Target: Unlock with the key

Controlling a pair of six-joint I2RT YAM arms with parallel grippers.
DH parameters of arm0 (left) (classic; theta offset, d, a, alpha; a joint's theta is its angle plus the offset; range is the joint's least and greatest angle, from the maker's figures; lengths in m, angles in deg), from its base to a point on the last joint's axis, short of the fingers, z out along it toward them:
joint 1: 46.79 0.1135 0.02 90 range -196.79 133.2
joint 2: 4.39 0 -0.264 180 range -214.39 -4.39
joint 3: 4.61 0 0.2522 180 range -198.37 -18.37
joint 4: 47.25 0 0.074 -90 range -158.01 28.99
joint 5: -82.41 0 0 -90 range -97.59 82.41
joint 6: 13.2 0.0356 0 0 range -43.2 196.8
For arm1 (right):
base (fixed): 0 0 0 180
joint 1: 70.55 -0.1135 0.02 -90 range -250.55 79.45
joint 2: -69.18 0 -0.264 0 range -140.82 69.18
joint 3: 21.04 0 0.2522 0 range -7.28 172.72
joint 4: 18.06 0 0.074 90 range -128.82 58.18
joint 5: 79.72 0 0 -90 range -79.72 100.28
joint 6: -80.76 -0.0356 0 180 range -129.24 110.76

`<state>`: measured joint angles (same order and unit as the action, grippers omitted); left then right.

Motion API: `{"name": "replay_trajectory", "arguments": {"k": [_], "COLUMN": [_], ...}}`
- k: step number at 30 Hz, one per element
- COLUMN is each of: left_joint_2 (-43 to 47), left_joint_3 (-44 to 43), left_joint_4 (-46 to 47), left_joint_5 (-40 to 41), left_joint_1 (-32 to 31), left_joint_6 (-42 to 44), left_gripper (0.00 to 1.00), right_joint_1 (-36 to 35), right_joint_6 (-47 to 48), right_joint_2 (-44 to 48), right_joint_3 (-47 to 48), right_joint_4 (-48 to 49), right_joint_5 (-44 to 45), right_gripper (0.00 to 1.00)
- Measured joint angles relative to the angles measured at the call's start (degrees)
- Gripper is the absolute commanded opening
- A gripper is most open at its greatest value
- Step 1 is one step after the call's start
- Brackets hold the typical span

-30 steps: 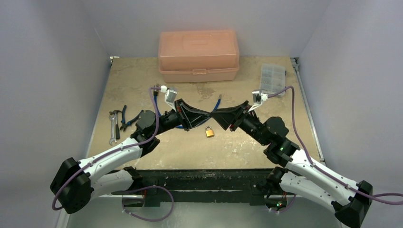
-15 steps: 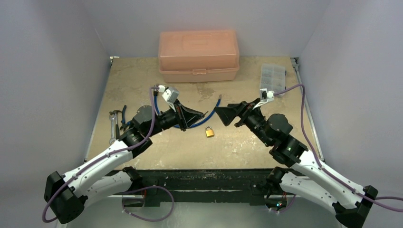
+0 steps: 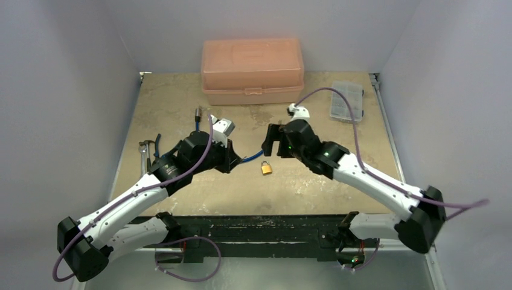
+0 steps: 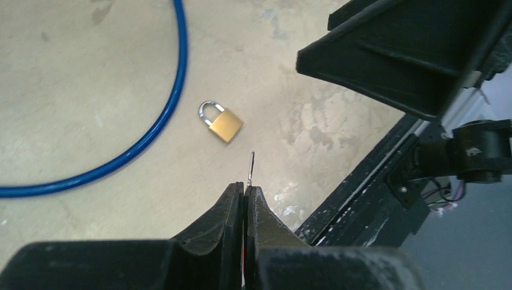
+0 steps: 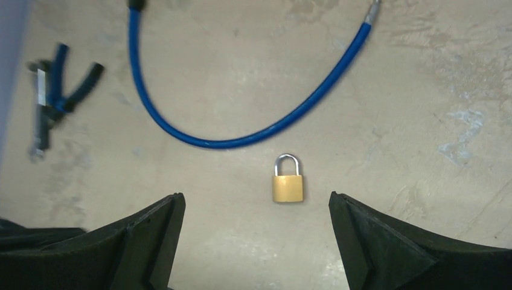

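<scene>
**Step in hand:** steady the padlock, then present the key.

**Tool state.** We find the left gripper (image 4: 244, 191) fully closed on the key (image 4: 250, 168). Only a thin silver blade projects beyond the fingertips, edge-on to the left wrist camera. The ring is hidden between the pads. The key hangs over the table (image 4: 72, 78), near the padlock (image 4: 221, 121) but not touching it. The right gripper (image 5: 255, 208) is spread to its widest and holds nothing. Its 2 fingers flank the padlock from above, well apart from it on either side.

**Workpiece.** The padlock lies flat on the table with its shackle closed, just beside the bend of the blue cable (image 5: 241, 142) and not touching it. The keyway shows in no view; we judge it to sit in the face opposite the shackle.

**Procedure, in our judgement:**
1. Lower the right gripper over the brass body and close on its 2 side edges, leaving the keyway face clear.
2. Lift or tilt the padlock so that face turns toward the left gripper.
3. Align the blade with the slot before advancing. The blade is thin and the hold on it short, so any side load may twist it in the pads.
4. Insert fully, then turn.

**Caution:** a small lock lying flat is likely to slide if pushed while unheld.
</scene>
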<state>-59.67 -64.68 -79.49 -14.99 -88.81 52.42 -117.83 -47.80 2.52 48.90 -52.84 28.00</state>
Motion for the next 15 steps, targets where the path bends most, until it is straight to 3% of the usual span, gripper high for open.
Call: {"name": "replay_trajectory", "arguments": {"k": [6,15], "left_joint_2": [4.87,8.02], "left_joint_3": [0.76,1.38], "left_joint_4": [-6.01,-9.42], "left_joint_5": [8.96,18.45], "left_joint_1": [0.02,0.26], "left_joint_6": [1.33,4.52], "left_gripper": [0.0,0.0], "right_joint_1": [-0.02,-0.04], "right_joint_6": [4.24,8.81], "right_joint_2": [-14.27,-27.61], "right_joint_3": [5.51,13.05], "right_joint_4": [-7.39,-12.81], "right_joint_5": [-2.58,-5.92], "right_gripper": [0.99,0.95]}}
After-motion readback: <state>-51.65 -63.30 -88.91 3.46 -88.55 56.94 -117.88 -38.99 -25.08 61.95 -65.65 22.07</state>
